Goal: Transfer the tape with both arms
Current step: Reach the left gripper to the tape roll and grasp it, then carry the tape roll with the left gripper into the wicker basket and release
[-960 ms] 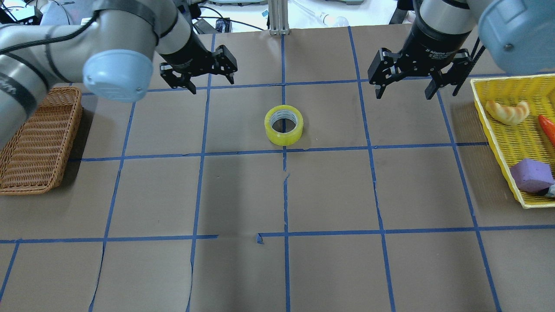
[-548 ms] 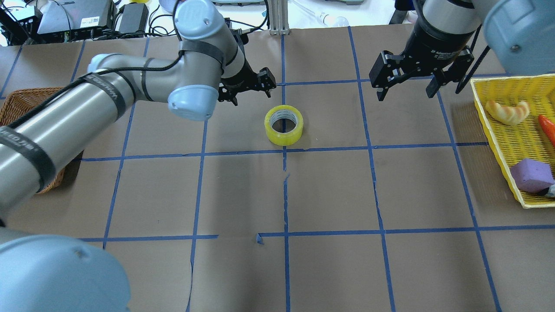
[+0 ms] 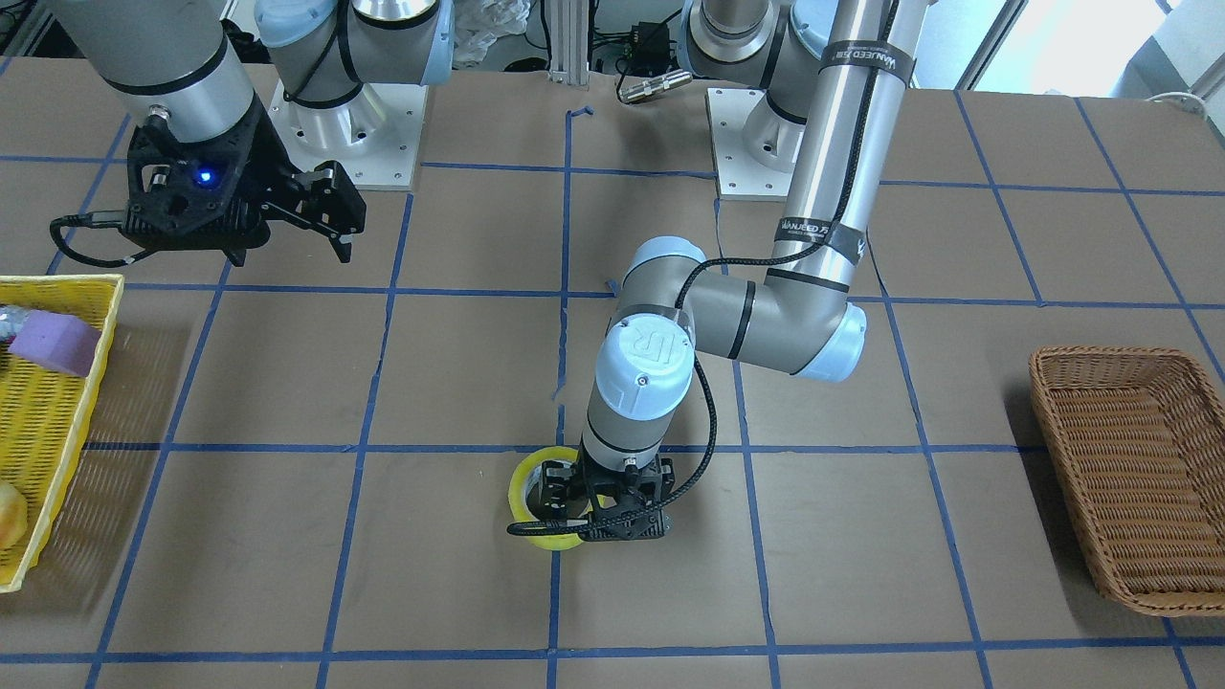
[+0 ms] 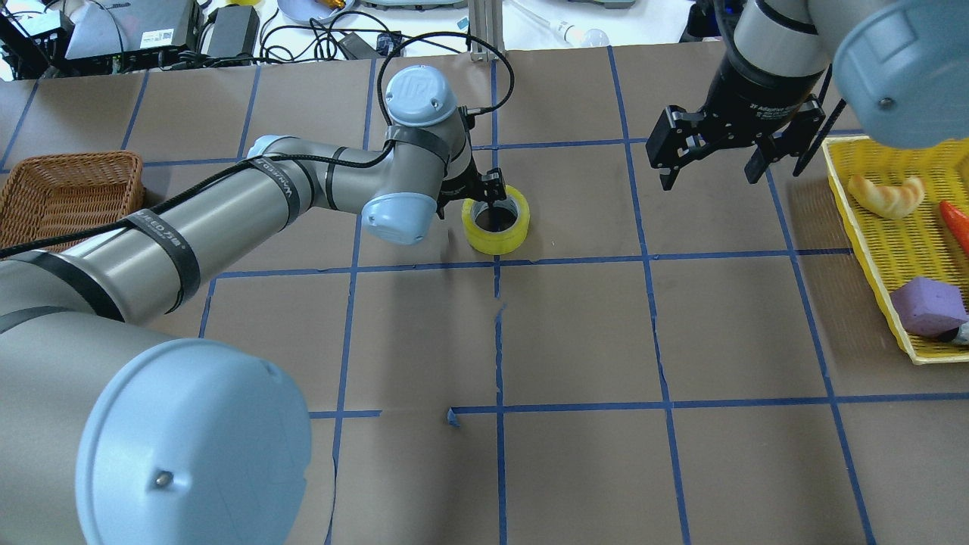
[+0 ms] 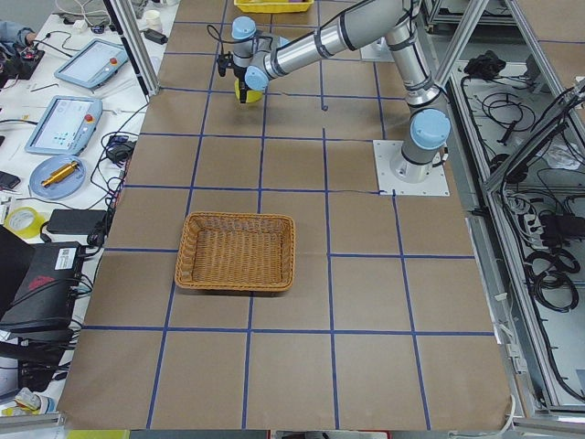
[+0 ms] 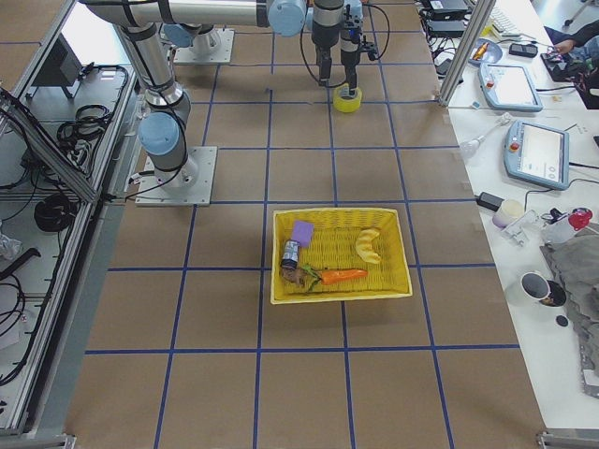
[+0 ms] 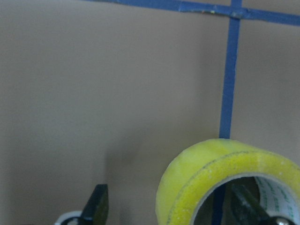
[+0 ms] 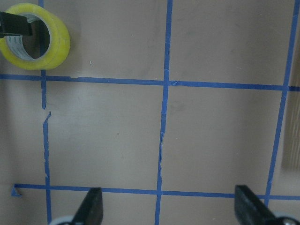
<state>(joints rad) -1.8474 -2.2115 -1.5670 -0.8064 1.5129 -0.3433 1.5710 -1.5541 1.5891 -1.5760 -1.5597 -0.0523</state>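
The yellow tape roll (image 4: 506,236) lies flat at a blue grid crossing in the middle of the table; it also shows in the front view (image 3: 524,477). My left gripper (image 4: 485,198) is open and down at the roll's left wall. In the left wrist view the tape (image 7: 201,173) sits between the jaws, one finger outside the ring and one inside its hole. My right gripper (image 4: 710,175) is open and empty, held above the table to the right of the tape. The right wrist view shows the tape (image 8: 57,43) at its top left corner.
A brown wicker basket (image 4: 68,189) stands at the table's left edge. A yellow mesh basket (image 4: 867,250) at the right edge holds a croissant (image 4: 886,195), a carrot and a purple block (image 4: 927,304). Blue tape lines grid the brown table.
My left arm has swung right and lowered its open gripper over the tape's wall. The tape has not moved. My right gripper has stayed almost in place.
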